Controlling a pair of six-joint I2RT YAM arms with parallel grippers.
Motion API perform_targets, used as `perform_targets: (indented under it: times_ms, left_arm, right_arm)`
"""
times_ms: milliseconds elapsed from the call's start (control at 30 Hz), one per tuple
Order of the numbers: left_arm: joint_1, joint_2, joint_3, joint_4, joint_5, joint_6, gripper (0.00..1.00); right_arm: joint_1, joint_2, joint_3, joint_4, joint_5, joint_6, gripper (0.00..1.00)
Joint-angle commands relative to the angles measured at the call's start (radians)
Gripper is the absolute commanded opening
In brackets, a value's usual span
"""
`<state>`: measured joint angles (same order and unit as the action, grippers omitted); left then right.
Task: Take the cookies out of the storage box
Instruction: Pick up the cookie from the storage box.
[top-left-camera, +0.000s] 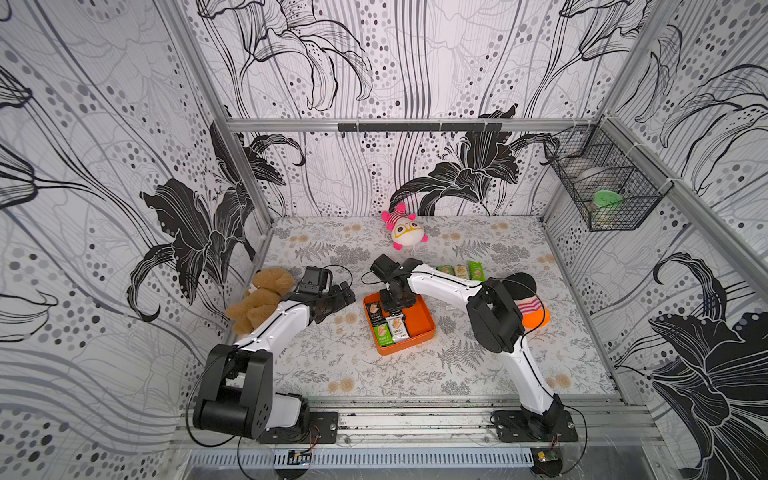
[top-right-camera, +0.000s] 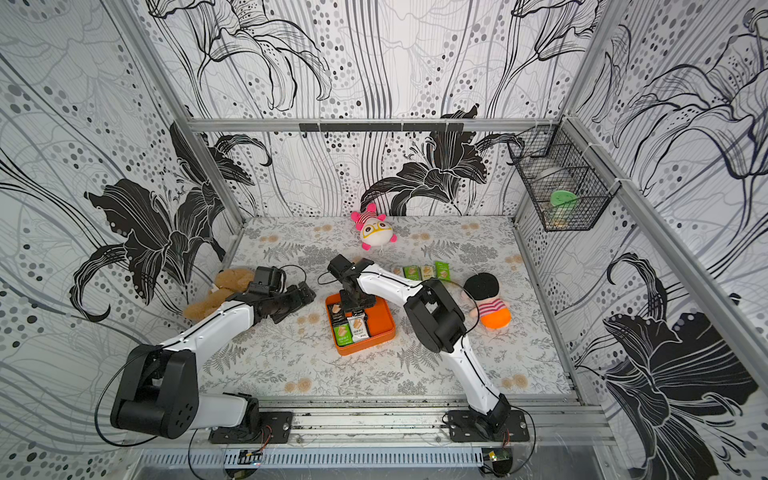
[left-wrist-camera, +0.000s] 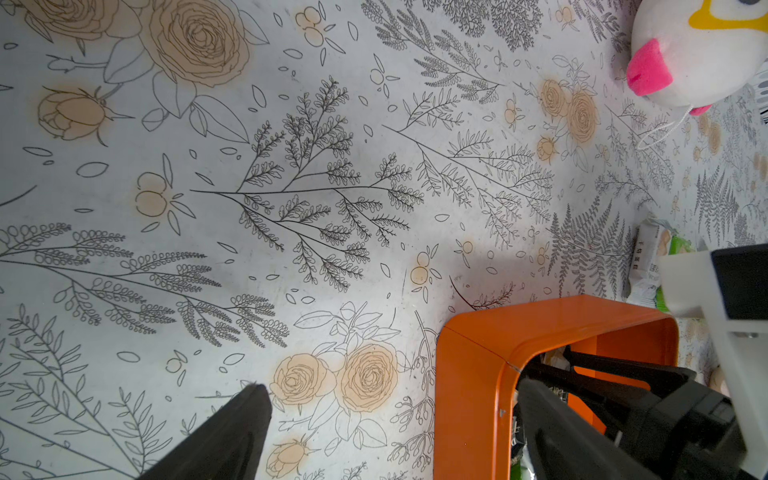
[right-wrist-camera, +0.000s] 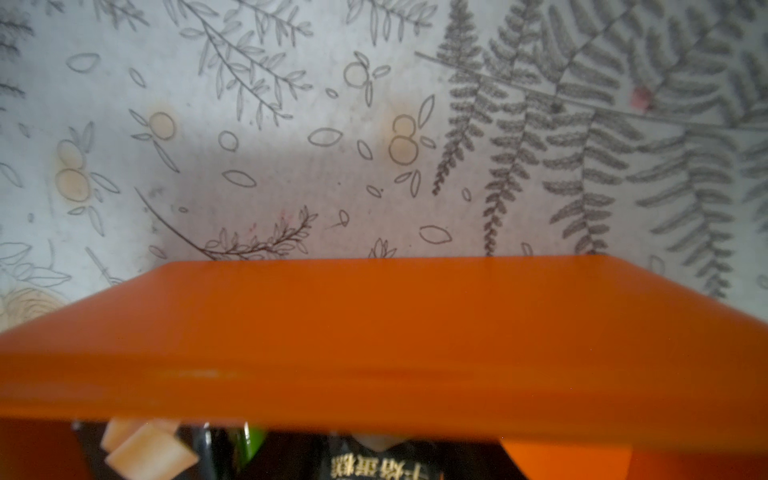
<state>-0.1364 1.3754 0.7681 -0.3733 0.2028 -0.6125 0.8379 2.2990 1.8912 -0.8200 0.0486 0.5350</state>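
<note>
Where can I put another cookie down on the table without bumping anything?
Biggest bare patch: the front strip between the storage box and the front rail. Also free: the back corner behind the row of cookies, and the stretch between the brown teddy and the pink-eared plush. Crowded: inside the box and close around it.

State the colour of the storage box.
Bright orange; the storage box shows best in a top view.

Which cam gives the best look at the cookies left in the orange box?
A top view: the cookies show face up in the box. Left wrist catches only wrapper slivers behind the box wall; right wrist, only blurred parts of black wrappers and a bit of green.
</note>
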Motion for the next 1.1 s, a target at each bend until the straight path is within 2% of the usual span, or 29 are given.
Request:
perform_targets:
  times_ms: [0,433,700,1067]
  left_arm:
    - [0.006,0.002,0.005,0.026,0.009,0.006,0.97]
    - [0.006,-0.007,0.013,0.017,0.028,0.008,0.97]
    - [0.004,-0.019,0.025,0.017,0.085,0.001,0.97]
    - [-0.048,0.019,0.057,0.05,0.093,-0.04,0.97]
  right_arm:
    - [0.006,-0.013,0.025,-0.026,0.038,0.012,0.47]
    - [0.005,-0.087,0.017,-0.018,0.057,0.011,0.47]
    - [0.004,-0.14,-0.04,-0.012,0.045,0.002,0.47]
    - [-0.009,-0.271,-0.164,0.027,0.04,0.023,0.47]
